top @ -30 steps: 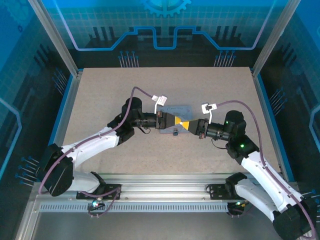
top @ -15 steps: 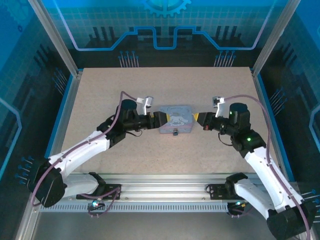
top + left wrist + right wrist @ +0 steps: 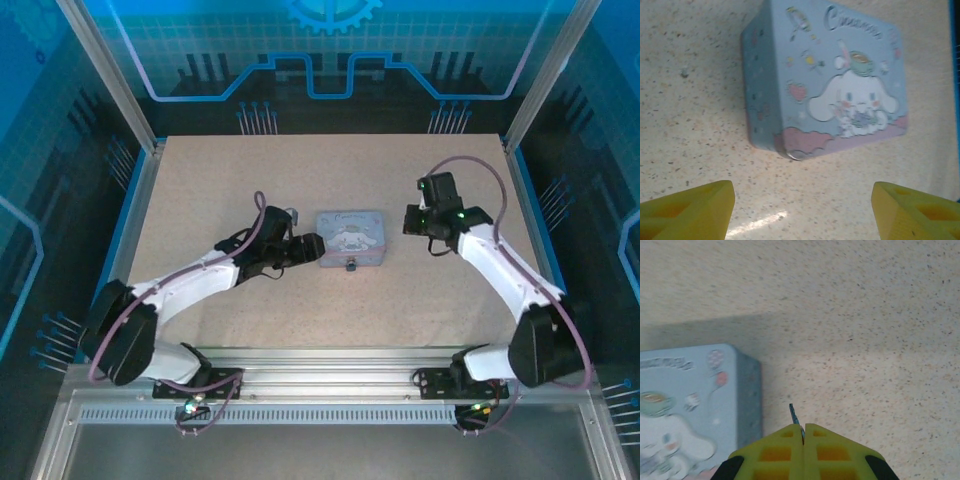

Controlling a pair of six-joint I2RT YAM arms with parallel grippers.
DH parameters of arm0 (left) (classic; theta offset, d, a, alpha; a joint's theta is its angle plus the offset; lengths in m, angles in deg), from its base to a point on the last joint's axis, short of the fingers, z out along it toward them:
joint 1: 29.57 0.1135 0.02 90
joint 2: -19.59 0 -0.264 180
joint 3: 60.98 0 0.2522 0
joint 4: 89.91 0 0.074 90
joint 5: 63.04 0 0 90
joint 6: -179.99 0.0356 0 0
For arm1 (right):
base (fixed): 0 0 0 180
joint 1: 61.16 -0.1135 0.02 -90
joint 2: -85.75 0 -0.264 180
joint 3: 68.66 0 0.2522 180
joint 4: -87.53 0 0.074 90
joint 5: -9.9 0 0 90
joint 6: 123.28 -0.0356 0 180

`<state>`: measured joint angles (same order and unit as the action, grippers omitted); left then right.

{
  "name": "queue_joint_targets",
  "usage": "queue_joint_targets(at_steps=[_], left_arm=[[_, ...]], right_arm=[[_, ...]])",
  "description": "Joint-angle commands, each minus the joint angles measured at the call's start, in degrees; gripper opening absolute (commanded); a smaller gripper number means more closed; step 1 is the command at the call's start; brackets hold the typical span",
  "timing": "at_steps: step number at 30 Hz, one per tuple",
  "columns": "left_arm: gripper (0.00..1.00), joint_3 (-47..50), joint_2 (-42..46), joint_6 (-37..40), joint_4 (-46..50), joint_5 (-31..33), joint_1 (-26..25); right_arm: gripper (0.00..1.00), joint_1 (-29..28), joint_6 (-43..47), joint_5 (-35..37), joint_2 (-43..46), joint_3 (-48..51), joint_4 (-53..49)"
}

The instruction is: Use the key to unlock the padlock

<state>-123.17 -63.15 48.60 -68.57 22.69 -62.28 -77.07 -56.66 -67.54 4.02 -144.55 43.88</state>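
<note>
Left gripper (image 3: 802,212): jaws spread wide, empty, just beside the left end of the tin (image 3: 840,75).
Right gripper (image 3: 803,432): pinched tight on the key (image 3: 793,415); only a thin tip protrudes; off the tin's right end, apart.
Padlock (image 3: 351,266): small, dark, at the tin's near edge, untouched.
Risk, key: shallow pinch; likely swivels or slips when pressed into the keyhole.
Risk, tin: unheld; may slide under the push, dragging the padlock off line.
</note>
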Motion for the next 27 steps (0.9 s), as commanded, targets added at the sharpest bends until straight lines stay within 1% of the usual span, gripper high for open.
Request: queue_joint_targets(at_steps=[1, 10, 13, 19, 23, 27], left_arm=[[0.73, -1.6, -3.3, 0.7, -3.7, 0.2, 0.6], [0.73, -5.3, -10.4, 0.0, -8.2, -2.5, 1.1], [0.72, -5.9, -11.7, -0.4, -9.5, -2.9, 1.4], [0.66, -6.1, -13.1, -0.4, -11.5, -5.4, 3.7], [0.66, -6.7, -13.2, 0.5, -11.6, -6.8, 5.6], [0.66, -7.5, -13.3, 1.3, -11.3, -7.6, 6.6]], right_arm=[[0.0, -1.3, 1.8, 5.5, -4.7, -3.6, -2.0], [0.0, -5.7, 2.6, 6.5, -14.9, -7.8, -2.0], [0.0, -7.1, 2.6, 5.2, -16.6, -8.0, -1.7], [0.0, -10.8, 0.6, 4.0, -16.3, -6.3, -1.4], [0.0, -12.3, -1.6, 3.3, -14.8, -4.3, -1.3], [0.0, -13.0, -3.1, 0.2, -14.1, -2.9, 0.4]])
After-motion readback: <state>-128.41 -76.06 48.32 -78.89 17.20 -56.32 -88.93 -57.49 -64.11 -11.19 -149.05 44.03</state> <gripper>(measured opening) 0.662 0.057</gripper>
